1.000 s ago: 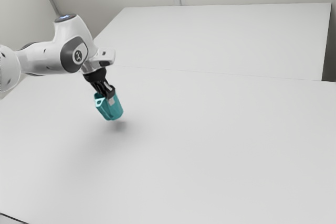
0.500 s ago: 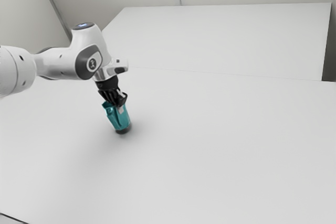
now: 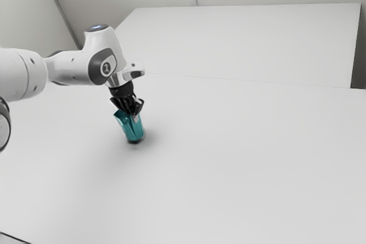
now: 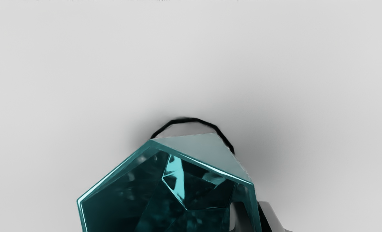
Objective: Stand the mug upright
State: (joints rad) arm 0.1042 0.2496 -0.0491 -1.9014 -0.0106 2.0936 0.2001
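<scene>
Mug [image 3: 132,130] lower, less tilted now

One robot arm [image 3: 74,68] showed, with one gripper [image 3: 136,116] that had two fingers [image 4: 270,214]. There was one mug [image 3: 131,129], and one white table [image 3: 240,158] lay under it.

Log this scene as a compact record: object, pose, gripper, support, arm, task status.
object: one teal, faceted mug
pose: tilted, mouth up, its rim leaning toward the exterior view's left
gripper: black, two-finger, shut on the mug near its mouth
support: pale table below; whether the base touches it, cannot tell
arm: white, reaching in from the exterior view's left
task status: mug close to upright, not yet fully straight or released
</scene>
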